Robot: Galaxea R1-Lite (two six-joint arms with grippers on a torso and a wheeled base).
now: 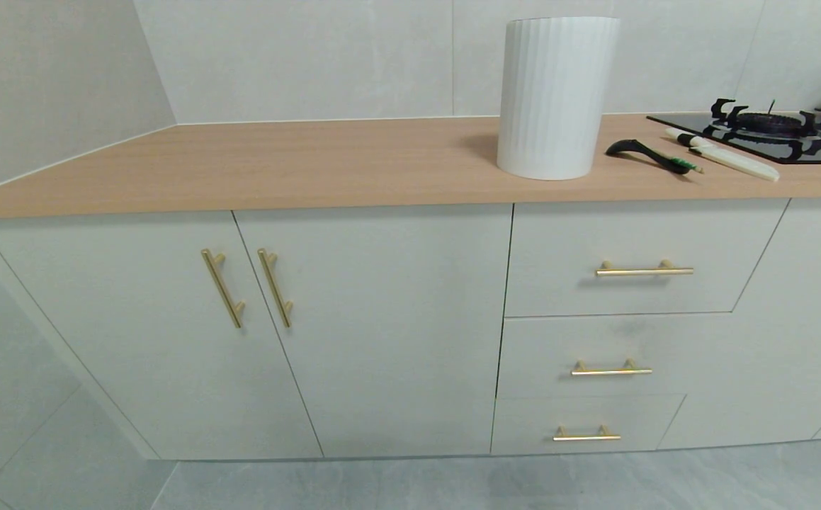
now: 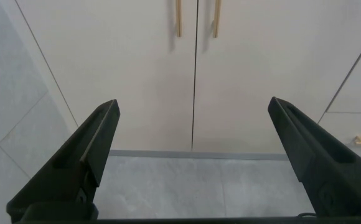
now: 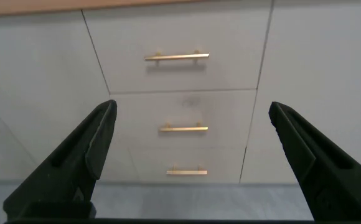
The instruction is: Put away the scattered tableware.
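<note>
On the wooden worktop [image 1: 275, 163] stands a tall white ribbed canister [image 1: 555, 99], upright, and that's our marker for everything else. Just to its right lies a black-handled utensil [image 1: 647, 154] with a green tip, flat on the wood, close to the canister but not touching it. Farther out on that same side is a white knife [image 1: 725, 159], also lying flat, angled much like the utensil and right at the edge of the black hob [image 1: 764, 131].

Now look down. Below the canister and off to its left, the left gripper [image 2: 193, 104] hangs low in front of the double doors [image 2: 124, 62]. Its jaws are spread wide with nothing between them, lined up on the seam where the two doors meet, with a gold handle [image 2: 178, 18] on either side of that seam. Below the canister, a little to its right, the right gripper [image 3: 193, 107] faces the stack of three drawers [image 3: 180, 81]. Its jaws are just as wide and just as empty, and each drawer carries a gold bar handle.
</note>
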